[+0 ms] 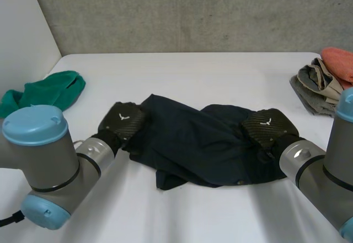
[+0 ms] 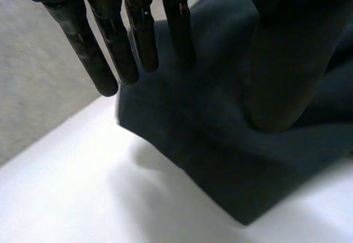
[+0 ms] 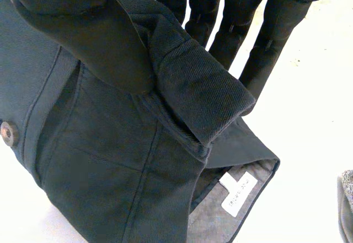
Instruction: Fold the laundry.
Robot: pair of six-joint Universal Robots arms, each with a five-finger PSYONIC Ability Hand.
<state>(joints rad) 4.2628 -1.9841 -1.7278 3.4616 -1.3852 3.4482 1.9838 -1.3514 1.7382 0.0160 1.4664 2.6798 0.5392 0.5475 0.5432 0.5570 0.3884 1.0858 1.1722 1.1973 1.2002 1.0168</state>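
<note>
The white worktop [image 1: 182, 77] carries a dark navy garment [image 1: 193, 138], lying rumpled at its centre. It looks like soft, fairly heavy twill with a thicker hemmed band, so it should drape and sag when lifted rather than hold a shape. The firm band and outer edges seem the best places to hold it.

The left hand [image 1: 122, 119] sits at the garment's 9 o'clock end. Its straight fingers [image 2: 138, 39] and thumb [image 2: 287, 61] appear to pinch a raised fold. The right hand [image 1: 267, 126], at the 3 o'clock end, has a rolled band clamped between thumb [image 3: 94, 39] and fingers [image 3: 237, 22].

A green cloth [image 1: 52, 91] lies well apart at 10 o'clock. A heap of grey and orange cloths [image 1: 320, 86] lies at 2 o'clock. A button [image 3: 7, 133] and a white label [image 3: 237, 193] show near the right hand.
</note>
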